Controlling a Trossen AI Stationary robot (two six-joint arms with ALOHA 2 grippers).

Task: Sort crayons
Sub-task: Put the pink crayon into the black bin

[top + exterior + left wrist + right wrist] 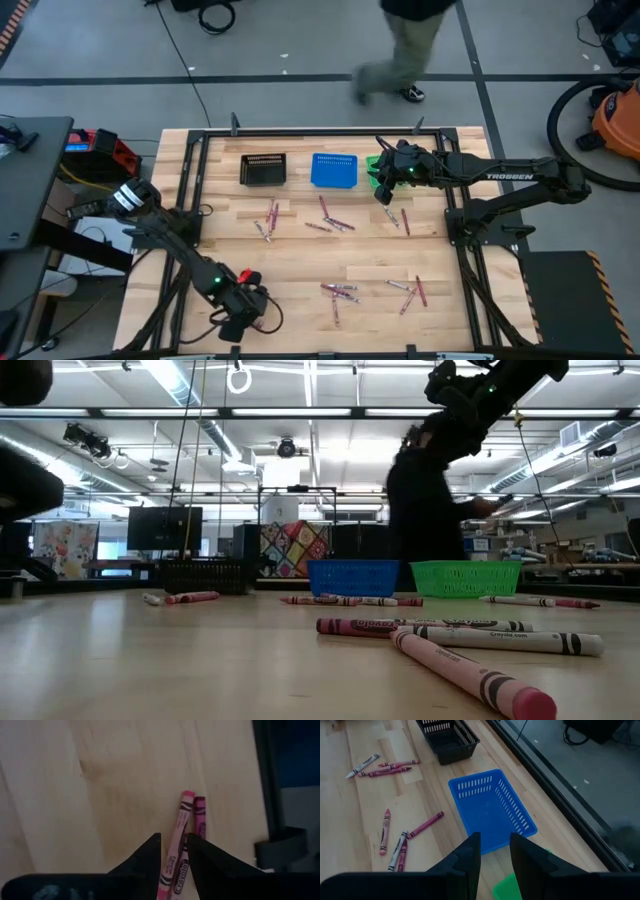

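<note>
Red, pink and pale crayons lie in loose groups on the wooden table [300, 255], at the middle [330, 222] and nearer the front [340, 292]. My left gripper [240, 305] is low at the front left and open. A pink crayon [176, 850] shows in the gap between its fingers, with bare wood between the crayon and one finger. A darker magenta crayon [200, 815] lies beside it. My right gripper [495, 837] hangs open and empty high over the far side, above the green basket [507, 887].
The black [264, 169], blue [334, 170] and green [375, 170] mesh baskets stand in a row at the far edge. A dark metal frame [270, 795] runs along the table edge close to my left gripper. A person [400, 50] walks past beyond the far edge.
</note>
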